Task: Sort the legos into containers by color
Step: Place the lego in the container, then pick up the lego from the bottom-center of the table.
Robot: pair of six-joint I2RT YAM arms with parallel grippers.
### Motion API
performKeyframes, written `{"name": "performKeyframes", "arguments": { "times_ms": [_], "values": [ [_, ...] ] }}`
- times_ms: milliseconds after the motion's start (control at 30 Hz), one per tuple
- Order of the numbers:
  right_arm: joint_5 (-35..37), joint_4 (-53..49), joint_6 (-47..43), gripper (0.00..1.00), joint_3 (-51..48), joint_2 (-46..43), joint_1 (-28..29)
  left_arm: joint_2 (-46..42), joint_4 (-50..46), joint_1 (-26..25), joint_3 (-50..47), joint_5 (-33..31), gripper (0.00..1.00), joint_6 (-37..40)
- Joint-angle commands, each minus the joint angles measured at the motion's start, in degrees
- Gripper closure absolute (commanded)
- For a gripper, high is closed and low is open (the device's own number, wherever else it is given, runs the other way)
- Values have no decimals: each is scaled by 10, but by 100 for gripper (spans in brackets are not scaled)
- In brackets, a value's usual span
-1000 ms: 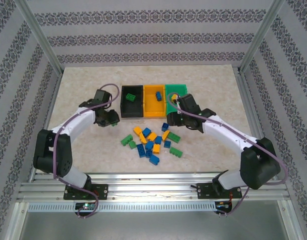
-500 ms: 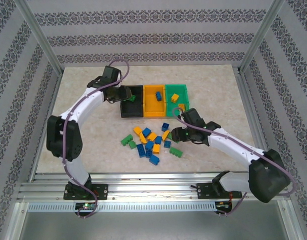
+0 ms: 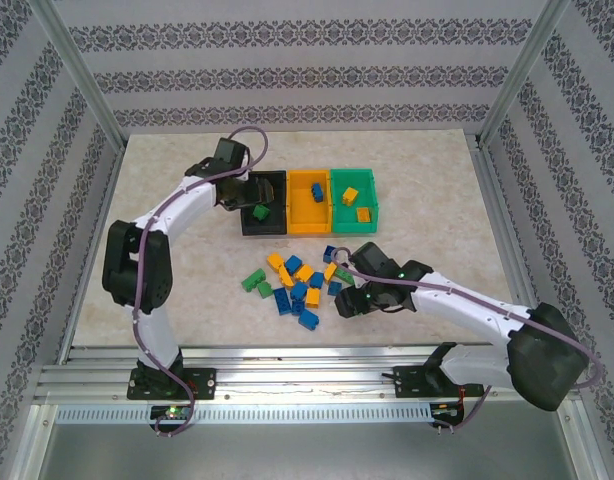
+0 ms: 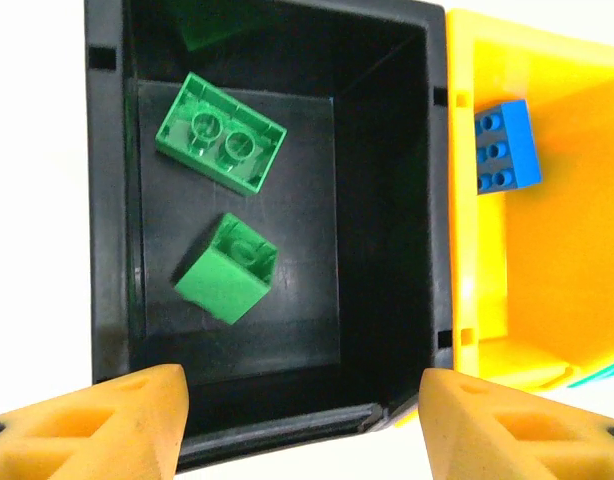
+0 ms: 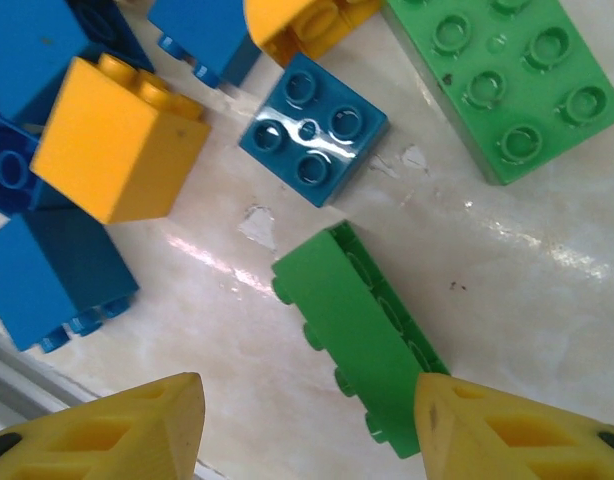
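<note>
Green, blue and yellow legos (image 3: 302, 285) lie in a loose pile on the table (image 3: 437, 170), at 6 o'clock from a row of three bins.

At the left of the row, the left arm (image 3: 177, 215) reaches the black bin (image 3: 264, 231), at 11 o'clock from the pile. The left jaws hang over its near wall, apart and empty, one orange pad (image 4: 97, 420) at each side. Two green bricks (image 4: 220, 146) lie on its floor. The orange bin (image 3: 305, 212) in the middle holds a blue brick (image 3: 316, 190). The green bin (image 3: 352, 171), at 1 o'clock from the pile, holds two yellow bricks (image 3: 351, 193).

At the pile's 4 o'clock edge the right jaws hover low, apart, straddling a long green brick (image 5: 362, 335) tipped on its side. One end of it sits just beside a pad.

These bricks look light, rigid and glossy, so likely to skid on the smooth table. The long flat sides seem the surest hold, not the studded top.

From overhead, all three bins and both arms show together. The left wrist camera adds the underside tubes of the green bricks. The right wrist camera adds the bare gap between the long brick and a dark blue square brick (image 5: 312, 130) at 11 o'clock.
</note>
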Motion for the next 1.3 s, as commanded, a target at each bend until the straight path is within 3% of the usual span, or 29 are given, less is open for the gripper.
{"name": "performKeyframes", "arguments": {
  "times_ms": [0, 333, 400, 533, 767, 1000, 1200, 1233, 1267],
  "values": [
    [42, -23, 8, 42, 7, 18, 3, -46, 57, -4, -36, 6, 39, -11],
    [52, -11, 1, 44, 32, 99, 11, -125, 102, -3, -133, 9, 39, -27],
    [55, -12, 1, 50, 37, 110, 15, -145, 120, -2, -156, 3, 39, -29],
    [48, -7, 1, 72, 37, 111, 17, -186, 134, -2, -197, -21, 39, -30],
    [7, 18, -7, 81, 34, 81, 24, -241, 180, 4, -287, -39, 37, -42],
    [2, 92, -15, 81, 94, 60, 12, -289, 197, 12, -352, -45, 19, -53],
    [-30, 154, -9, 78, 257, 202, 5, -313, 201, 27, -388, -24, 9, -86],
    [-32, 154, -8, 78, 288, 228, 3, -321, 199, 27, -392, -25, 1, -92],
    [-33, 153, -8, 78, 322, 258, 2, -331, 201, 27, -402, -29, 0, -98]
  ]
}}
